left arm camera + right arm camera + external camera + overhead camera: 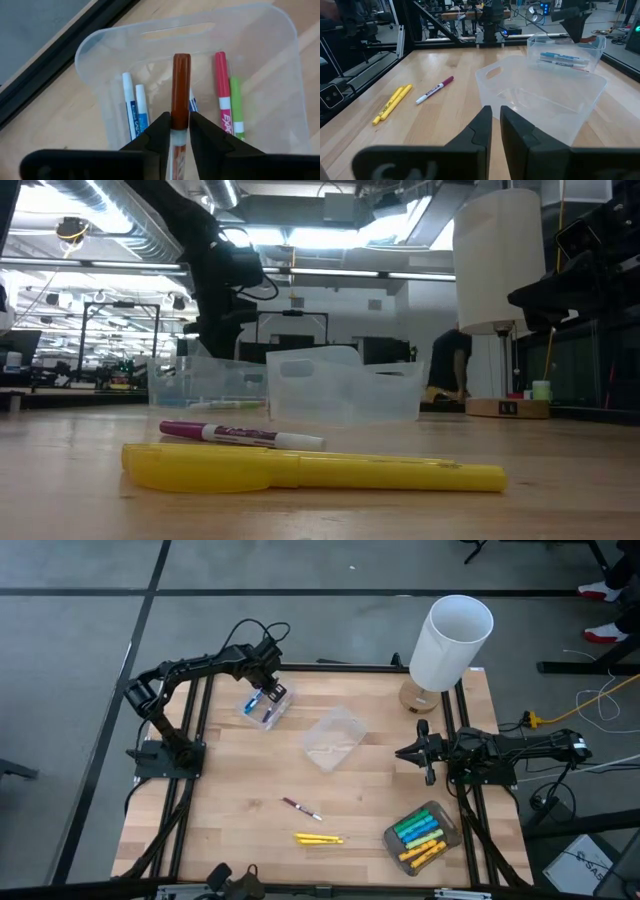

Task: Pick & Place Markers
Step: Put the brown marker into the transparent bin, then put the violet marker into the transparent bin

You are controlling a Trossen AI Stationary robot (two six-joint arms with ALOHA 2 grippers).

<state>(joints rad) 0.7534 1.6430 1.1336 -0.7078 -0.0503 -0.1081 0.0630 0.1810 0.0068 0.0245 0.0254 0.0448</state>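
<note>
My left gripper (258,700) (180,120) hangs over a clear tub (268,708) at the table's far left, shut on a brown-capped marker (181,80). On the tub's floor lie three white-and-blue markers (136,107), a pink one (221,92) and a green one (236,107). A maroon marker (300,807) and yellow markers (318,838) lie flat on the table near its front. My right gripper (420,753) (495,120) waits at the right edge, slightly open, with nothing in it. My left gripper pinches the marker between its two fingers (162,127), on the white barrel just behind the brown cap (180,117). The fingers slant steeply down and lie along the marker. The cap end (181,57) points down into the tub; whether it touches the floor I cannot tell.
An empty clear tub (333,737) stands mid-table. Another tub (422,833) at the front right holds green, yellow and blue markers. A lamp with a white shade (450,640) stands at the far right corner. Black frame rails run along the table's edges.
</note>
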